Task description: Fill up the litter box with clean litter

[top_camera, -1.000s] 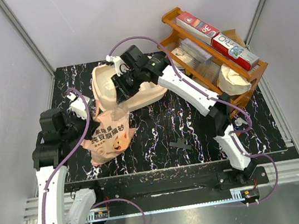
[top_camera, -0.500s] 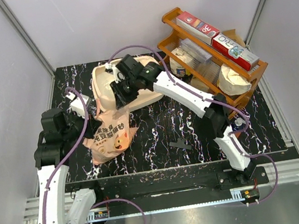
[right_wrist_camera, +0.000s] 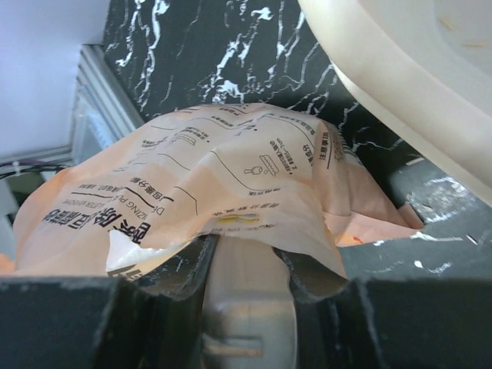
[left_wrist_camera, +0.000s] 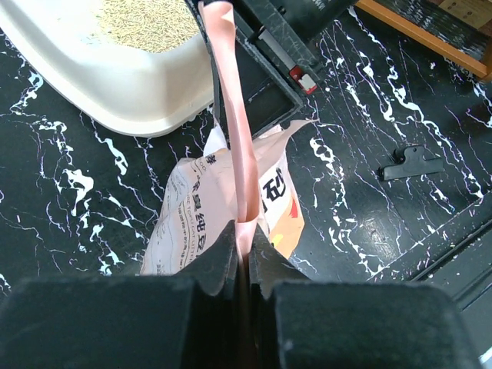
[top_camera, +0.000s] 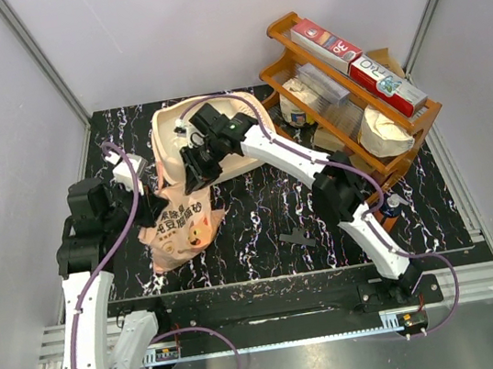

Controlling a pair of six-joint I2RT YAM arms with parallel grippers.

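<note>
Black marbled tabletop (top_camera: 260, 210), seen from above: the right gripper (top_camera: 192, 168) has swung off the litter box (top_camera: 166, 122) down to the bag (top_camera: 179, 227), so another pour looks likely. Left wrist: the left gripper (left_wrist_camera: 244, 240) pinches the bag's edge, with clean litter (left_wrist_camera: 142, 23) beyond it. Right wrist: the bag drapes over that gripper and I cannot tell its grip; the box lies just beyond.

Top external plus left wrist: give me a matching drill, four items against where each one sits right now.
Items:
1 litter bag
2 clean litter
3 black clip
4 wooden rack

Places:
A inside the litter box
B far right of the table
C edge pinched in the left gripper
D lying loose near the table's front edge

Pairs: 1-C, 2-A, 3-D, 4-B
</note>
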